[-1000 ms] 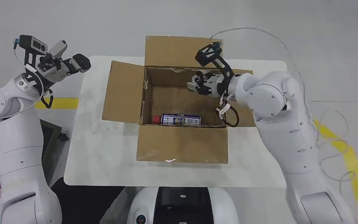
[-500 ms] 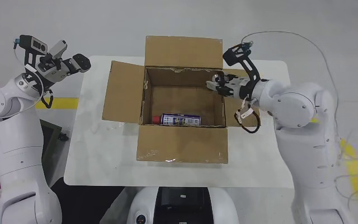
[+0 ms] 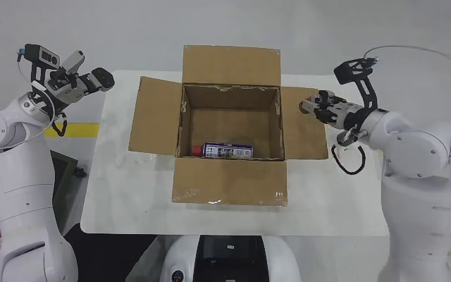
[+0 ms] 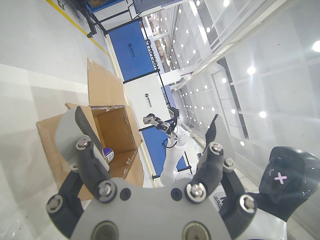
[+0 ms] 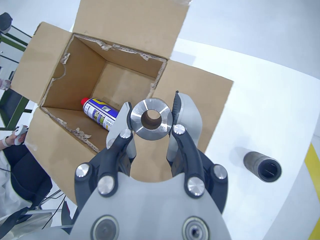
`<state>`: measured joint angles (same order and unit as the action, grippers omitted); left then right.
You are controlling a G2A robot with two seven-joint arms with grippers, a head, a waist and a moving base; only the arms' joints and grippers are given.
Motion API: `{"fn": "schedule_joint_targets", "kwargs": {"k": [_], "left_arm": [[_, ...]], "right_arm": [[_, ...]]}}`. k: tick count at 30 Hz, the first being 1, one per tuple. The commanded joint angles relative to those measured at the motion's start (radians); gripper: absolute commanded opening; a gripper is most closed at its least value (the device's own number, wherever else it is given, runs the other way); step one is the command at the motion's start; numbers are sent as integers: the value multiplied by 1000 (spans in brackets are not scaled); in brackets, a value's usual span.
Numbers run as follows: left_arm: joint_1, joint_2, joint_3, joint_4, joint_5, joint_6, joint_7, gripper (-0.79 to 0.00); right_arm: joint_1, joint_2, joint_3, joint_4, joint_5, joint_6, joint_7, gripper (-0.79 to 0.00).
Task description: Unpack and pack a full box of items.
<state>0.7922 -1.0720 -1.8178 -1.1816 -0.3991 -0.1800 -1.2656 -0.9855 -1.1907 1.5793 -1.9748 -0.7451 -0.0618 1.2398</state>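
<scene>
The open cardboard box (image 3: 229, 182) stands in the middle of the white table (image 3: 134, 197). A blue and yellow spray can (image 3: 227, 150) with a red cap lies on its floor against the front wall. My right gripper (image 3: 309, 107) hangs over the box's right flap, shut on a silver metal ring (image 5: 151, 119) with a round hole. The same can (image 5: 100, 114) lies inside the box (image 5: 132, 16) beyond that ring. My left gripper (image 3: 99, 79) is held high off the table's far left corner, open with nothing in it (image 4: 145, 126).
A dark metal cylinder (image 5: 262, 166) stands upright on the table to the right of the box. All the box flaps are folded outward. Yellow floor lines run past both sides of the table.
My right gripper has come out of the box and swung right with the metal ring, from inside the back right corner to over the right flap. The left arm stayed still.
</scene>
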Motion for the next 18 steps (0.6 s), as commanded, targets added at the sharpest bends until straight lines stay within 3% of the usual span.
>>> {"fn": "schedule_joint_targets", "kwargs": {"k": [1,18], "left_arm": [[0,0,0,0,0,0,0,0],[0,0,0,0,0,0,0,0]], "right_arm": [[-17,6,26,-14,-8,-2,6,-785],[-201,49,232,-85,-57,-47,31,-785]]}}
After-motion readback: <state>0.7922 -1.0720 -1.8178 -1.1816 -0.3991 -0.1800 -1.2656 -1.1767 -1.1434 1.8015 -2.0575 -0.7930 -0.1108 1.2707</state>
